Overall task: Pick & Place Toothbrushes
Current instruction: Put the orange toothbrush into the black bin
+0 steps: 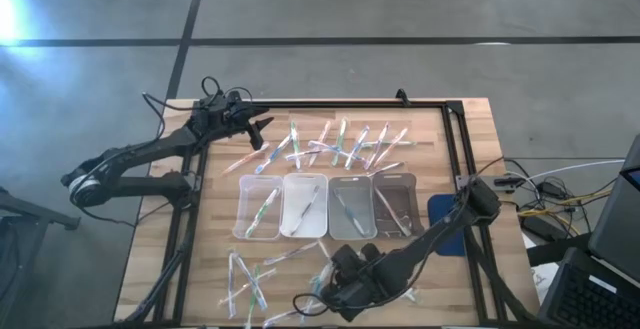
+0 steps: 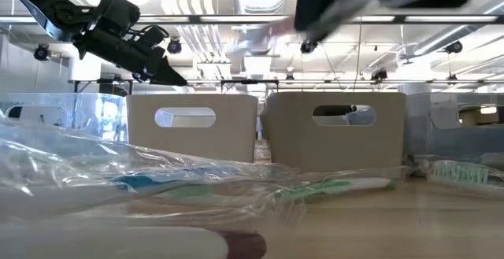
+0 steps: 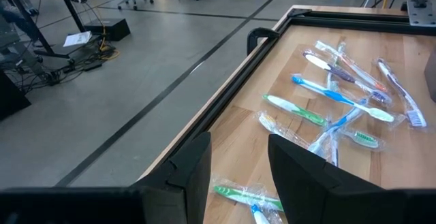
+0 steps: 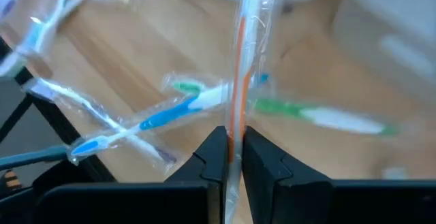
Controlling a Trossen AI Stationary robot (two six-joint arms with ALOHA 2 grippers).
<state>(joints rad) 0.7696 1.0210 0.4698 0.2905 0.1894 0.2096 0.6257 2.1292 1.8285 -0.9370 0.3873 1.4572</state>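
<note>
Right wrist view: the right tool (image 4: 234,152) is pinching a wrapped toothbrush with an orange stripe (image 4: 240,60) between its closed fingers, the toothbrush standing up and away from the fingertips. Beneath it, a blue toothbrush (image 4: 153,120) and a green toothbrush (image 4: 313,112) are lying in clear wrap on the wooden surface (image 4: 136,54).

From above, the right tool (image 1: 345,281) is sitting over the near edge of the surface (image 1: 470,139), beside a loose scatter of toothbrushes (image 1: 250,284). Just beyond it, four clear trays (image 1: 325,206) are standing side by side in a row, each holding at least one toothbrush. A second pile of toothbrushes (image 1: 335,144) is lying past the trays, toward the far edge.

The left tool (image 1: 262,129) is hanging over the far left corner, near that second pile, its fingers (image 3: 194,173) parted and holding nothing. In its wrist view, several wrapped toothbrushes (image 3: 334,94) are lying just inside the black frame rail (image 3: 231,81).
</note>
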